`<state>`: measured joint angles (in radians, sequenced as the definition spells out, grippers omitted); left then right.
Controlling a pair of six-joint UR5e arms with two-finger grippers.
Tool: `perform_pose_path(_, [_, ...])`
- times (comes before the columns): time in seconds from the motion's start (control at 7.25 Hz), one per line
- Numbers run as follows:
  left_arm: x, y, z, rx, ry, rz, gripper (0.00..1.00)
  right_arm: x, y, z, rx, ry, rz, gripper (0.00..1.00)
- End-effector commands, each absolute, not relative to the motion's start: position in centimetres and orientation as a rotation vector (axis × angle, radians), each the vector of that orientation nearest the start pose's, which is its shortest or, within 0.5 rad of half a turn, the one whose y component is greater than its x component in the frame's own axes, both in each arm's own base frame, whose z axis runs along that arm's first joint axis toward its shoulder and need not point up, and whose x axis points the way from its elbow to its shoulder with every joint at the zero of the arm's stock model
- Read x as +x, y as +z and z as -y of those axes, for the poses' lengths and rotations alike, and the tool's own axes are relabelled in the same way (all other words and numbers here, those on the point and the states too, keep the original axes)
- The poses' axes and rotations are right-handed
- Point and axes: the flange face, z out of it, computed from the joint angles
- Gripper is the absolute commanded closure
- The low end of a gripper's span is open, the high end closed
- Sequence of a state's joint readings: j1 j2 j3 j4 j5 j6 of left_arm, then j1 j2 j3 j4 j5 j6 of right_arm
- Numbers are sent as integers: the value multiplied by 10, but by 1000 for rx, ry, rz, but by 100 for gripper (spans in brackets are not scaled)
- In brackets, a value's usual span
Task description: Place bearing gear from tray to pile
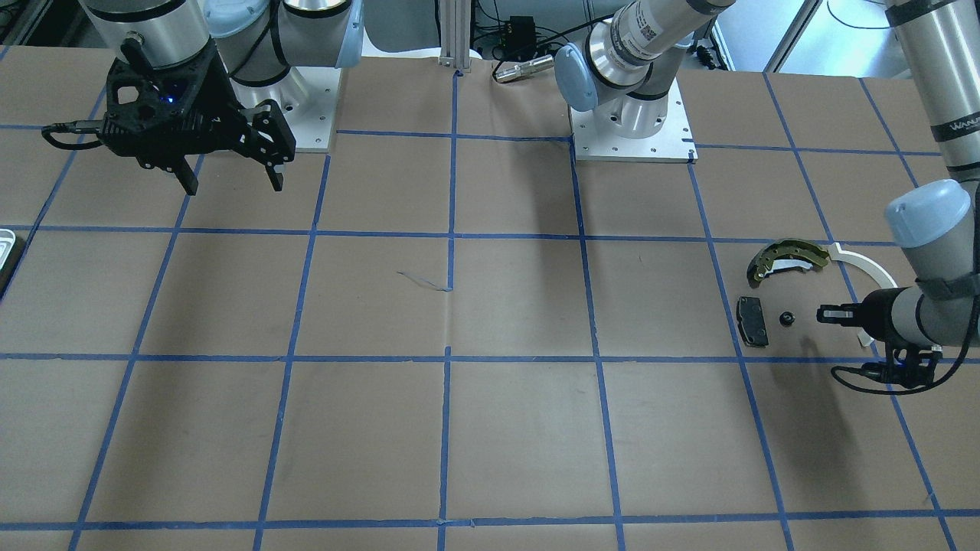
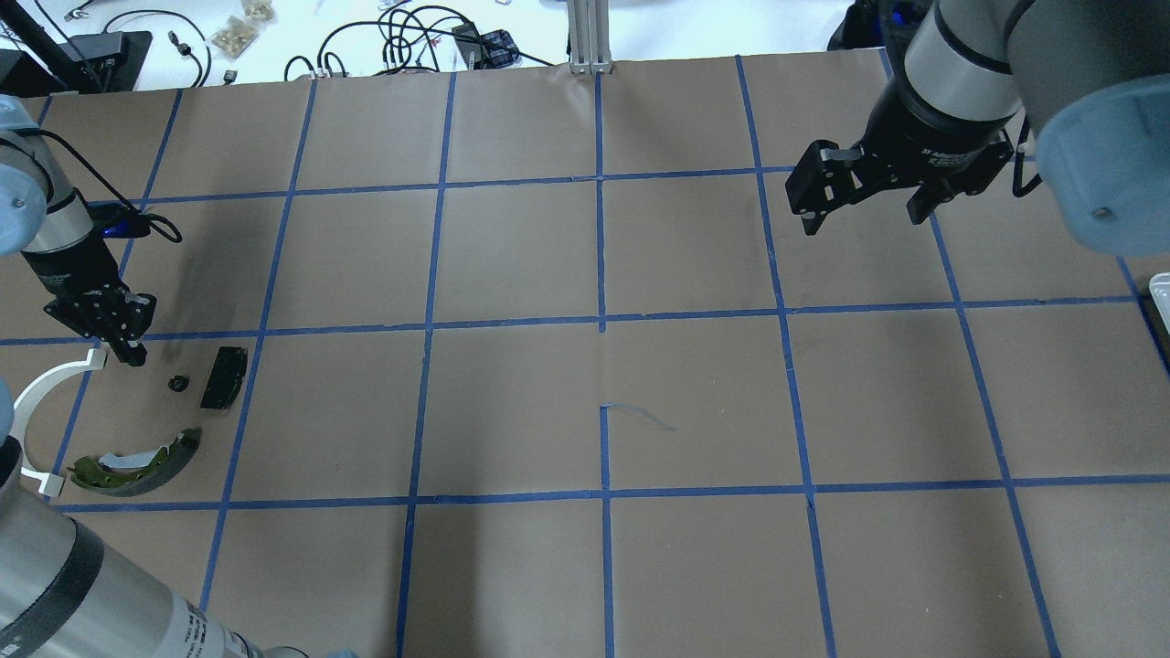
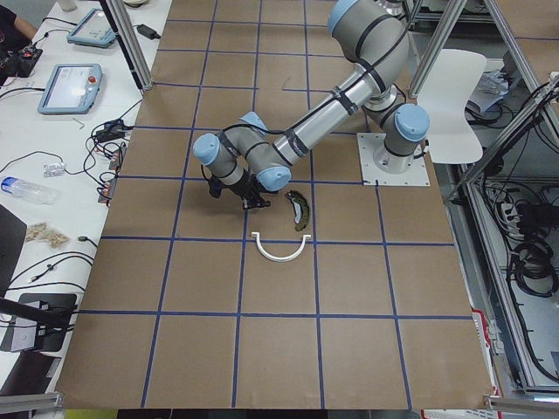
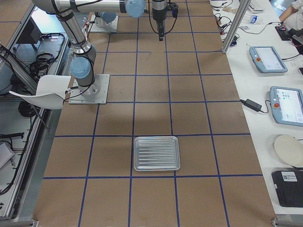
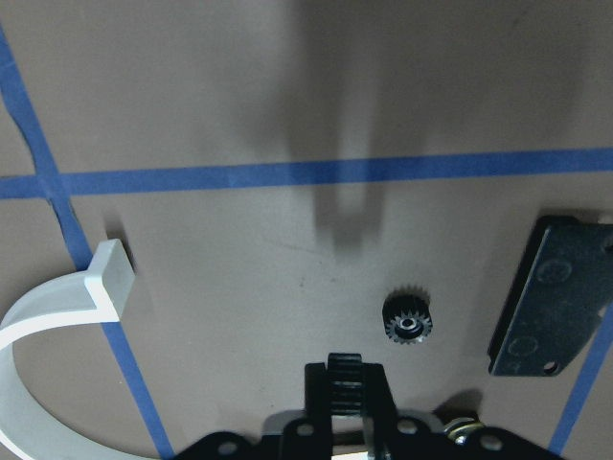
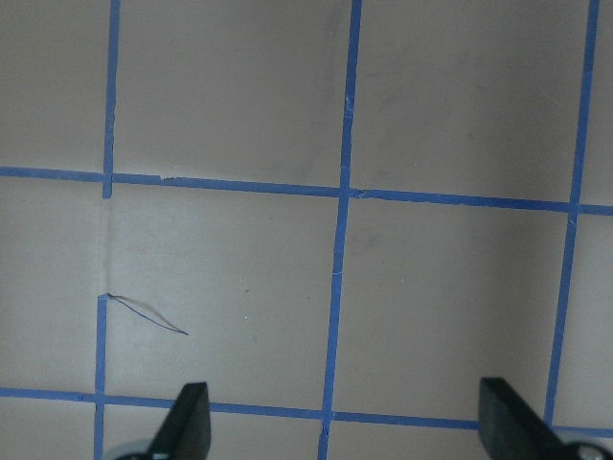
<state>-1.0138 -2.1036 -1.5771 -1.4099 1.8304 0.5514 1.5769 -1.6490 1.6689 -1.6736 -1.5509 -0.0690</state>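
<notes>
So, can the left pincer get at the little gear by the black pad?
Probably yes: the gear lies loose, apart from the pad, with the left pincer close beside it and nothing between them.

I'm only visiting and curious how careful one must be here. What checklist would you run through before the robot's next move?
1. Bearing gear out of the tray: ok.
2. Gear lies within the pile, beside the black pad: ok.
3. Left gripper apart from the gear: ok.
4. Left gripper empty: cannot tell.
5. Right gripper open, holding nothing, far from the pile: ok.
6. No parts showing in the tray: ok.
</notes>
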Motion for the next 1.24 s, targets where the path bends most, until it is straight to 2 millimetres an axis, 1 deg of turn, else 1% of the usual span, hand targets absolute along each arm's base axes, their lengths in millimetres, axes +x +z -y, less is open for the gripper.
perform_pose_path(0.0, [226, 186, 565, 69, 753, -3048, 100, 138, 487, 466, -119, -130, -3119, 0])
perform_pose_path(0.14, [225, 183, 563, 70, 756, -3049, 100, 138, 487, 466, -119, -128, -3118, 0])
perform_pose_path(0.83, [225, 180, 564, 65, 756, -3048, 100, 139, 486, 465, -119, -128, -3115, 0])
perform_pose_path(0.97, [225, 179, 564, 68, 758, -3049, 75, 138, 486, 466, -116, -128, -3115, 0])
perform_pose_path(1.1, [222, 174, 560, 70, 776, -3053, 55, 138, 486, 466, -119, -130, -3113, 0])
